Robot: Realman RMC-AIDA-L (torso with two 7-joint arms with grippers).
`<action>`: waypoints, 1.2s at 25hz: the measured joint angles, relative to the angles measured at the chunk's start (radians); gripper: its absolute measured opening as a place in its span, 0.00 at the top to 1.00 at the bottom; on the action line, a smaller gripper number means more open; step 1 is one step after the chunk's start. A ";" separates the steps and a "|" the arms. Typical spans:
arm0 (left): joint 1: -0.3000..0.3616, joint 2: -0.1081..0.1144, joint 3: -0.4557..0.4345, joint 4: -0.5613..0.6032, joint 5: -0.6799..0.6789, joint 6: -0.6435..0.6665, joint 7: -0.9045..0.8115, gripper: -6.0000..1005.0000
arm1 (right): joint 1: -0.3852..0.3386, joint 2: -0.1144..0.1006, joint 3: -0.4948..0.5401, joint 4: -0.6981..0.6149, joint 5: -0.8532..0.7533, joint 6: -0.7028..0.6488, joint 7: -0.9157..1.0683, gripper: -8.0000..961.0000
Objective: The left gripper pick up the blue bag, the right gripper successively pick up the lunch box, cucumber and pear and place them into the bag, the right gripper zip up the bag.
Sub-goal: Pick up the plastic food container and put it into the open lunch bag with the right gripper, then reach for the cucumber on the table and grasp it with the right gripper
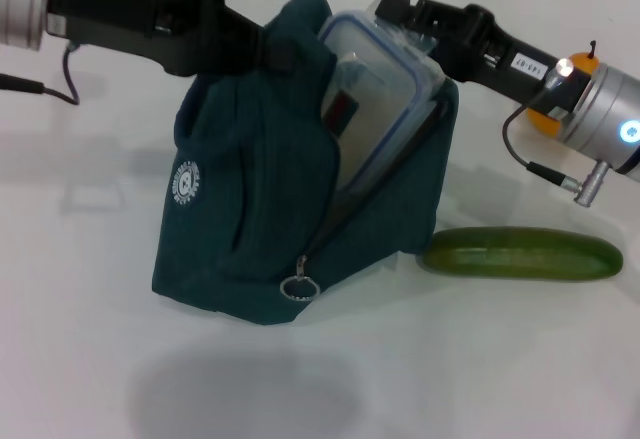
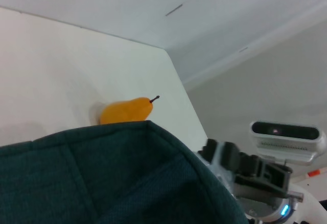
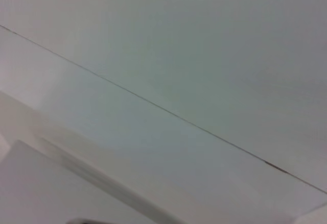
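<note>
The lunch box (image 1: 385, 84) sits tilted, half inside the open bag (image 1: 250, 249) on the table (image 1: 90, 339). Right gripper (image 1: 392, 7) is at its top edge, looks clamped on it. Left gripper (image 1: 268, 47) pinches the bag's top. Cucumber (image 1: 520, 254) lies beside the bag, pear (image 2: 126, 111) behind the cucumber.

Pear (image 2: 126, 110) to the right of blue bag (image 2: 102, 178)

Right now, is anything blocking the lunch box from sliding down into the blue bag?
Nothing visible. The lunch box is already halfway inside the blue bag's open mouth, with the right gripper at its top edge. The left gripper holds the bag's top up.
</note>
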 joint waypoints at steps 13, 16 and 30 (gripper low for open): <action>0.000 -0.004 0.000 -0.013 0.003 -0.001 0.011 0.95 | -0.004 0.000 -0.071 -0.060 -0.001 0.108 -0.008 0.86; 0.002 -0.004 -0.002 -0.009 0.006 -0.001 0.012 0.95 | -0.007 0.000 -0.087 -0.086 -0.003 0.115 -0.043 0.86; 0.022 0.005 -0.004 -0.001 0.015 -0.011 0.013 0.95 | -0.085 -0.012 0.005 -0.091 -0.002 0.071 -0.167 0.52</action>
